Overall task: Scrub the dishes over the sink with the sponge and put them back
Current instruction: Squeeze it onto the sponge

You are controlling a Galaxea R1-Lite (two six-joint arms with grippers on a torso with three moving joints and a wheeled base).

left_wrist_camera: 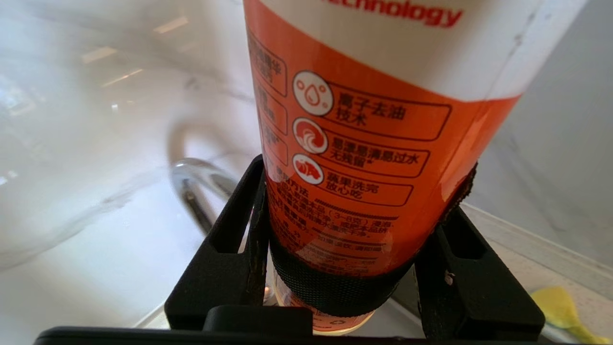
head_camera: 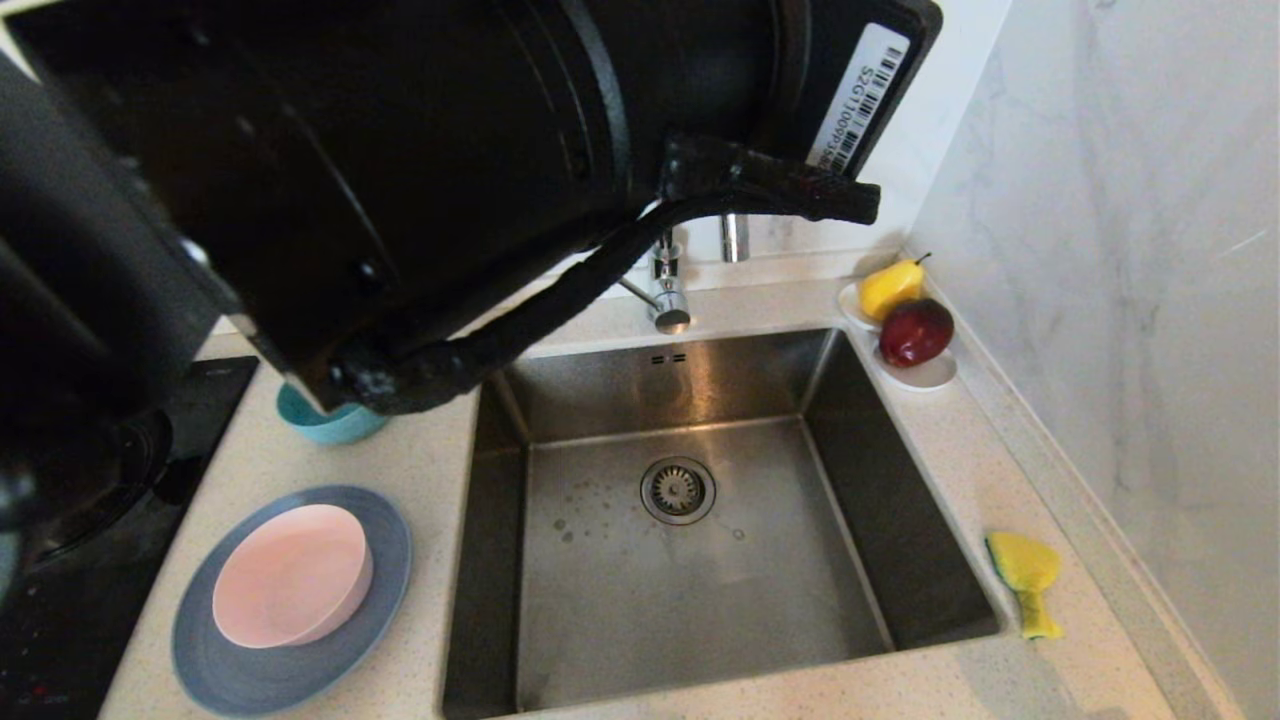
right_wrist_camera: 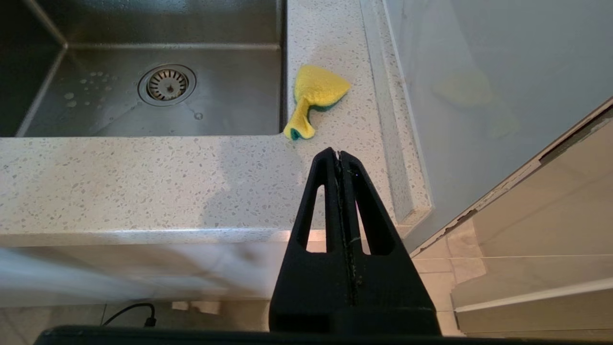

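A: Where do the dishes stand?

B: On the bench at nine o'clock of the sink (head_camera: 700,520). The pink bowl (head_camera: 292,574) sits on the blue plate (head_camera: 285,605), and the teal bowl (head_camera: 330,420) is beyond them at twelve o'clock, half hidden by the left arm (head_camera: 400,170).

A: And the sponge?

B: The sponge (head_camera: 1026,580) lies yellow side up on the bench at three o'clock of the sink, just beside its rim, pinched at the middle. The right wrist view shows a green edge under it.

A: The grippers?

B: The left gripper (left_wrist_camera: 357,268) is clamped around an orange and white bottle (left_wrist_camera: 373,143), one finger on each side, a black band around the bottle between them. The right gripper (right_wrist_camera: 339,155) hangs off the front edge of the bench, fingers pressed together on nothing.

A: Any writing?

B: The bottle reads "...echnology" in red on white, with boxed Chinese lines beside round icons on the orange; the small print I cannot make out. The left arm carries a white barcode sticker (head_camera: 855,100) with a code starting "S2G".

A: The surroundings?

B: A pale speckled stone bench, with a steel sink, a round drain (head_camera: 678,490) and some droplets. A chrome tap (head_camera: 668,290) stands at twelve o'clock. A white saucer (head_camera: 925,372) at two o'clock holds a pear (head_camera: 890,287) and a red fruit (head_camera: 915,331). The walls are marbled white, and a black hob (head_camera: 90,520) sits at the far nine o'clock.
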